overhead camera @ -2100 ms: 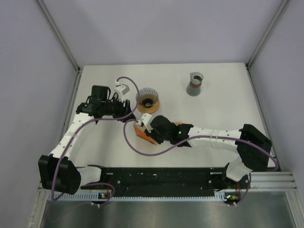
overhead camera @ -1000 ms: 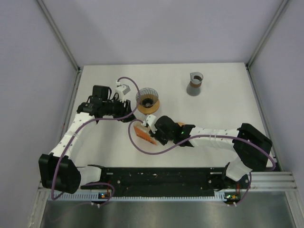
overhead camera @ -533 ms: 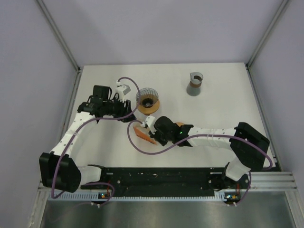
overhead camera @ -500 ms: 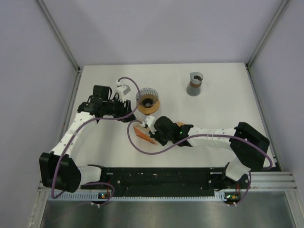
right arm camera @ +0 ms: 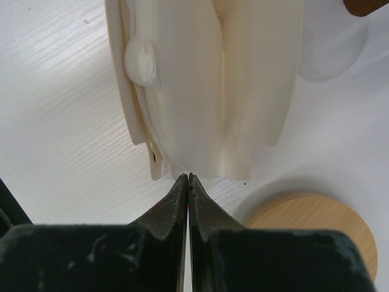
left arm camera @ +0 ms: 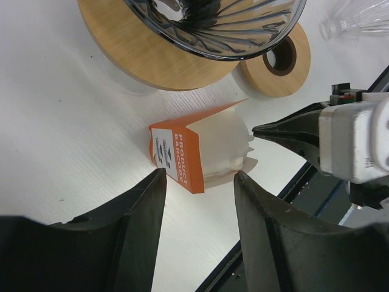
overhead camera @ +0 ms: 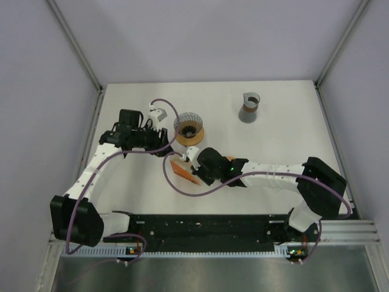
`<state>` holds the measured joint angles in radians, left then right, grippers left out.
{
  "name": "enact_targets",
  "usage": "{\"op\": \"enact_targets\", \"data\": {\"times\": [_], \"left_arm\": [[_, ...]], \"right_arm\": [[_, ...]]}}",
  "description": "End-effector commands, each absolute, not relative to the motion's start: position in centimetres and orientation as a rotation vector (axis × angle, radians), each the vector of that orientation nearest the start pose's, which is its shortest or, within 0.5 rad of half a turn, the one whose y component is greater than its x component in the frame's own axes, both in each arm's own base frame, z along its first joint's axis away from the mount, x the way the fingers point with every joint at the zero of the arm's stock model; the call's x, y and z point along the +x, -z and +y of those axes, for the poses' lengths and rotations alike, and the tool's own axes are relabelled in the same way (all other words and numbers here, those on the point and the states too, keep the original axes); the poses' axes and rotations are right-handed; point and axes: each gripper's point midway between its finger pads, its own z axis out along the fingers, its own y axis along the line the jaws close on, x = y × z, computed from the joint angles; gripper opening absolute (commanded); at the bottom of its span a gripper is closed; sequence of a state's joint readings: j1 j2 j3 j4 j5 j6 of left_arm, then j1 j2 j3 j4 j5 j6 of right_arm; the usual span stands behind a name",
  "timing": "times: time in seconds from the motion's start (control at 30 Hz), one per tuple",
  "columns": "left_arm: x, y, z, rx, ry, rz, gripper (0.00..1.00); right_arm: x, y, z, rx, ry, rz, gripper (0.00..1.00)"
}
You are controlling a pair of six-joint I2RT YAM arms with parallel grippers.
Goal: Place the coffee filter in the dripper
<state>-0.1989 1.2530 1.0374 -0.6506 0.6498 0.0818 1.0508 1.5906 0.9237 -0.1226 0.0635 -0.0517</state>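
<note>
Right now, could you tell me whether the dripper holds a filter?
Empty: the dripper shows bare ribs; filters sit in the orange box.

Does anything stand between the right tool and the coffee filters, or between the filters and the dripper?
Nothing visible. The closed right tool has its tips at the edge of the coffee filters in the orange box; bare table lies between box and dripper.

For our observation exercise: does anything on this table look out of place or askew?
Yes: the orange filter box lies tipped on its side beside the dripper, its white filters bulging from the open end.
</note>
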Motion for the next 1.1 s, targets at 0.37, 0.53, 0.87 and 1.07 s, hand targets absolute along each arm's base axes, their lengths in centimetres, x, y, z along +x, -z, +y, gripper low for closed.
{"op": "enact_targets", "data": {"times": [0.37, 0.53, 0.87, 1.07], "left_arm": [[28.1, -20.0, -16.0, 0.649, 0.798, 2.217, 0.57], [28.0, -19.9, -16.1, 0.65, 0.8, 2.218, 0.57], [28.1, -19.7, -16.1, 0.646, 0.806, 2.227, 0.57], [28.0, -19.7, -16.1, 0.65, 0.806, 2.224, 0.57]], "right_arm": [[21.5, -9.3, 35.4, -1.16, -0.492, 1.997, 0.24], [21.9, -8.3, 35.4, -1.152, -0.454, 2.03, 0.19], [21.9, -8.2, 36.2, -1.157, -0.482, 2.026, 0.15], [22.0, -8.2, 36.5, -1.165, -0.485, 2.025, 0.0]]}}
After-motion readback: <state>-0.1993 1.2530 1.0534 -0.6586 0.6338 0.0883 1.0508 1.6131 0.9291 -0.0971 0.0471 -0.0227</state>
